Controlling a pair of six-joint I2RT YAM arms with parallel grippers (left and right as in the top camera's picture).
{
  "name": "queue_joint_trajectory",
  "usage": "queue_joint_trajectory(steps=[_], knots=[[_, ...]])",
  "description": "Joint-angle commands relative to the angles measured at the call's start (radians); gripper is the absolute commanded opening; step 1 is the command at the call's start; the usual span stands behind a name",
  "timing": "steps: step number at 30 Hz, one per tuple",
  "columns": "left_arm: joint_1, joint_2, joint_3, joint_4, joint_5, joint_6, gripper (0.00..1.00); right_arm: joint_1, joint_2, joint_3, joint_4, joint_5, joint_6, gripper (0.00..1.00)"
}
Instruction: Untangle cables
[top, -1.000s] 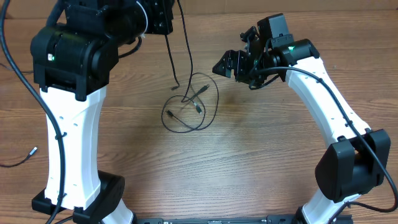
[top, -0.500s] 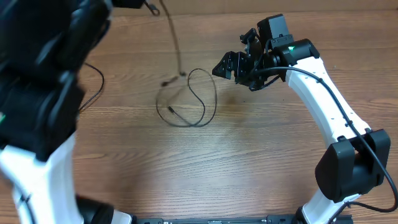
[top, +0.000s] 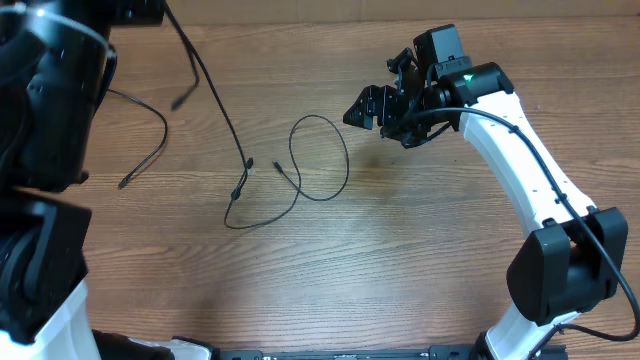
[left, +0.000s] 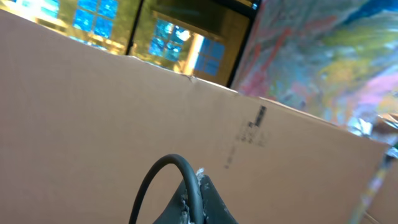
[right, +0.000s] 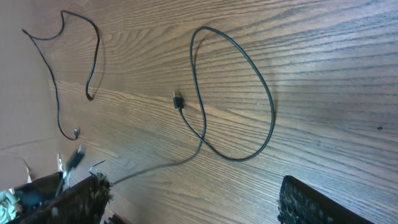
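Left gripper (left: 196, 200) was shut on one thin black flexible cable (top: 216, 100), held aloft with its tail reaching the middle of the wooden table (top: 400, 280). Right gripper (top: 372, 106) stood wide open and empty, near the far edge. A looped cable (right: 271, 109) lay just beside it. Judged light, limp and slippery; best pinched behind a plug (right: 177, 99).

**A:** How is the overhead view lit?

**B:** Brightly and evenly. The wooden tabletop (top: 400, 260) carries only soft, faint shadows. The left arm (top: 45, 110) looms dark and blurred at the edge.

**A:** And the wrist views?

**B:** The left is smeared, with glaring windows (left: 180, 43). The right is sharp, though the cable (right: 272, 115) blurs towards the lower left.
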Motion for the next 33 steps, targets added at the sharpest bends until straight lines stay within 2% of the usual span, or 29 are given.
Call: queue_joint_trajectory(steps=[1, 3, 8, 13, 15, 17, 22, 28, 33], knots=[[-0.006, 0.004, 0.0, -0.016, -0.18, -0.315, 0.04, 0.005, 0.002, -0.004, 0.013, 0.01, -0.017, 0.86], [-0.007, 0.027, 0.0, -0.082, -0.169, -0.449, 0.04, 0.005, 0.002, -0.005, 0.013, 0.01, -0.016, 0.86], [-0.007, 0.118, 0.0, -0.302, -0.035, -0.62, 0.04, 0.005, 0.002, -0.004, -0.034, 0.076, 0.013, 0.86], [-0.007, 0.221, 0.0, -0.455, 0.095, -0.692, 0.04, 0.005, 0.002, -0.004, -0.044, 0.126, 0.037, 0.86], [-0.005, 0.263, 0.0, -0.441, 0.221, -0.763, 0.04, 0.005, 0.002, -0.005, -0.043, 0.127, 0.037, 0.86], [0.006, 0.29, 0.0, -0.352, 0.333, -0.774, 0.04, 0.005, 0.002, -0.004, -0.044, 0.13, 0.037, 0.86], [0.054, 0.269, 0.001, -0.219, 0.332, -0.771, 0.04, 0.005, 0.002, -0.005, -0.07, 0.179, 0.036, 0.87], [0.222, 0.193, 0.001, -0.064, 0.389, -0.786, 0.04, 0.005, 0.002, -0.004, -0.069, 0.201, 0.036, 0.87], [0.435, 0.146, 0.001, -0.053, 0.57, -0.899, 0.04, 0.005, 0.002, -0.005, -0.065, 0.209, 0.036, 0.87]])
